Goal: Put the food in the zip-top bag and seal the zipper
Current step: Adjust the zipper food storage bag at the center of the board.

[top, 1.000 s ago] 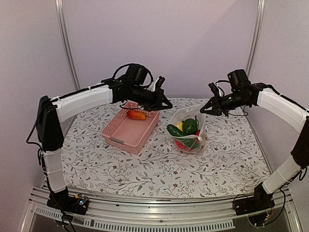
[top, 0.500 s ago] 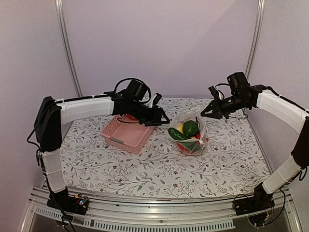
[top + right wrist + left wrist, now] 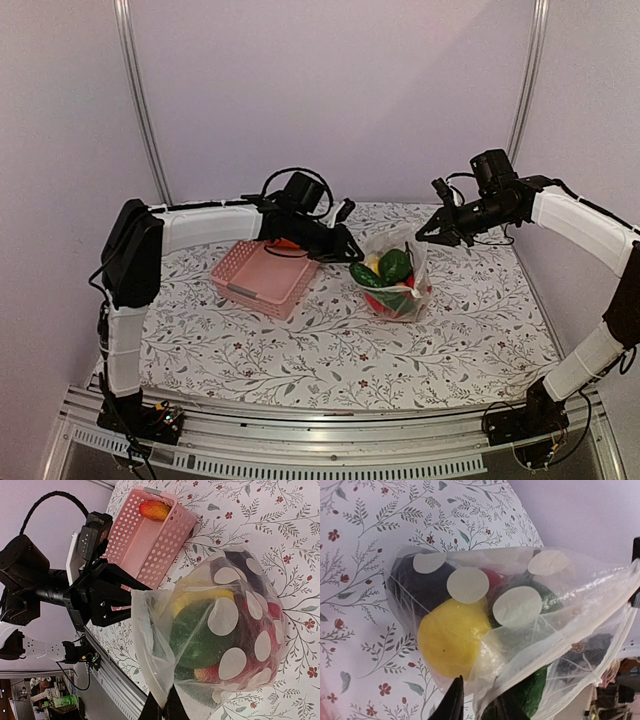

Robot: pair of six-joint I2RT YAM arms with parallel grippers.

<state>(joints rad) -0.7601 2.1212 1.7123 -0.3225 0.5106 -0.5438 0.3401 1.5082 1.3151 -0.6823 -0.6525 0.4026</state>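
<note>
Bag (image 3: 392,272) sits mid-surface, just right of the pink basket (image 3: 262,280), with its top edge lifted. Inside are a yellow pepper (image 3: 452,640), a green cucumber (image 3: 393,264), a dark eggplant (image 3: 415,585) and some red pieces. One orange-red piece (image 3: 155,510) lies at the far end of the basket. Right pincer (image 3: 420,236) is pressed together, pinching the bag's raised edge. Left pincer (image 3: 350,250) is at the bag's left rim; spread or gripping, cannot tell. Floral surface (image 3: 450,330) lies beneath everything.
</note>
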